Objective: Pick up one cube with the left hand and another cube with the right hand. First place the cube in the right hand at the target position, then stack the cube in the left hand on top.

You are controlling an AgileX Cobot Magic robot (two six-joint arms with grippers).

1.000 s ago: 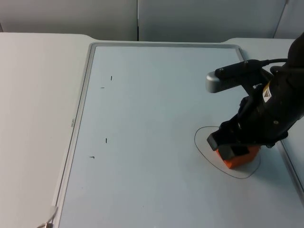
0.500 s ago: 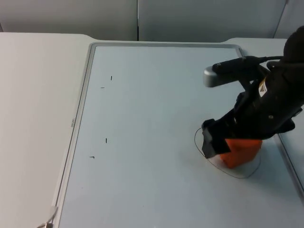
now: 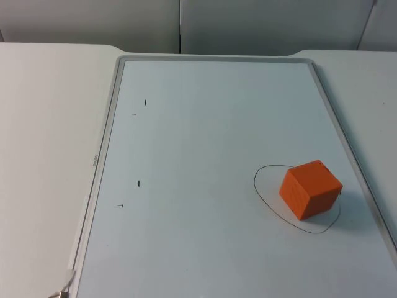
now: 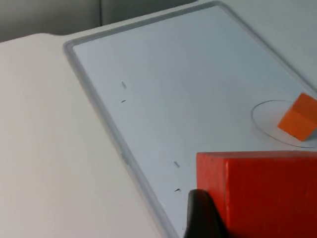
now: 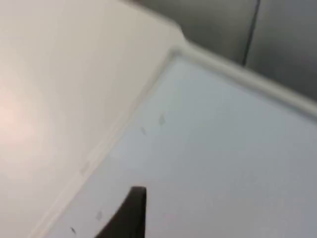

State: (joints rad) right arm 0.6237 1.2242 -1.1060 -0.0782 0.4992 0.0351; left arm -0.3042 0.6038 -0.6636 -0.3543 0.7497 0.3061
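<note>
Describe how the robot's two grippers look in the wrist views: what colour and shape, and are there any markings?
On the left gripper, one of the fingers is plain matte black with a rounded tip. The right gripper is a black shape too, narrowing toward its end, with blurred outlines. No markings can be made out on either.

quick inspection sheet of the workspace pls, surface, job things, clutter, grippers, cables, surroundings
surface: white table bearing a framed whiteboard with small pen ticks and a drawn oval.
job's things: orange cube sits on the oval, alone; red cube close up in the left wrist view, held.
clutter: nothing seen.
grippers: left gripper grips the red cube; right gripper is up above the board, away from the orange cube.
cables: nothing seen.
surroundings: grey partition wall behind.
</note>
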